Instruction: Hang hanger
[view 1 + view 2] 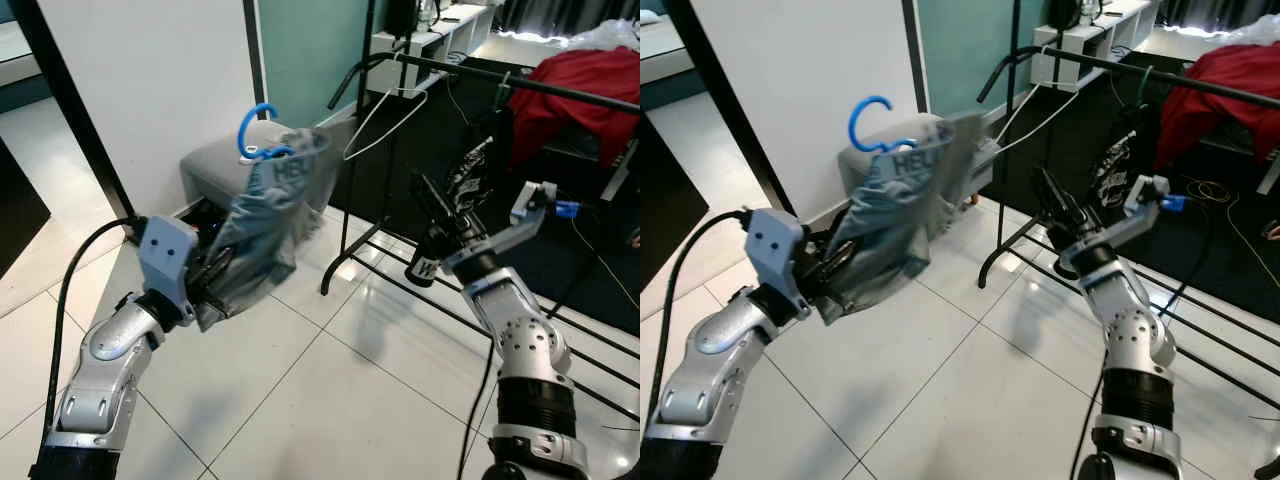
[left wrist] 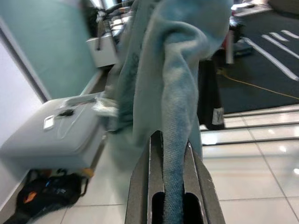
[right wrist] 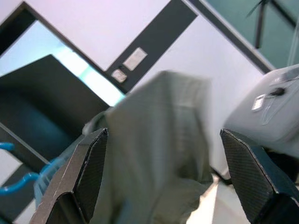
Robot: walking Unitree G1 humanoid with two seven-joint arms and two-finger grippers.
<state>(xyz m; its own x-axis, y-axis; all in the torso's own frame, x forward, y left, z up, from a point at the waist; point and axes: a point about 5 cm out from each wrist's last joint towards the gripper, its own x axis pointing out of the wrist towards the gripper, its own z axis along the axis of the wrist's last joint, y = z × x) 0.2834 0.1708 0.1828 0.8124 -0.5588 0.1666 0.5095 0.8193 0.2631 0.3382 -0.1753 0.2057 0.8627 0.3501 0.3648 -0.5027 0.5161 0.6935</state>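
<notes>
A grey-blue garment [image 1: 265, 215] hangs on a blue hanger whose hook [image 1: 255, 128] sticks up above it. My left gripper [image 1: 207, 275] is shut on a lower fold of the garment [image 2: 174, 154], holding it up over the floor left of the rack. The black clothes rail [image 1: 500, 78] runs across the upper right, with a white wire hanger [image 1: 385, 115] on it. My right gripper [image 1: 432, 208] is raised below the rail, to the right of the garment. Its fingers [image 3: 88, 172] are spread wide and open, with the garment [image 3: 159, 140] ahead of them and apart.
A grey padded stool [image 1: 212, 165] stands against the white wall behind the garment. A red cloth [image 1: 590, 85] lies behind the rack and dark clothing [image 1: 470, 170] hangs on it. The rack's black base bars [image 1: 400, 272] lie on the tiled floor. A black door frame [image 1: 70, 110] stands at left.
</notes>
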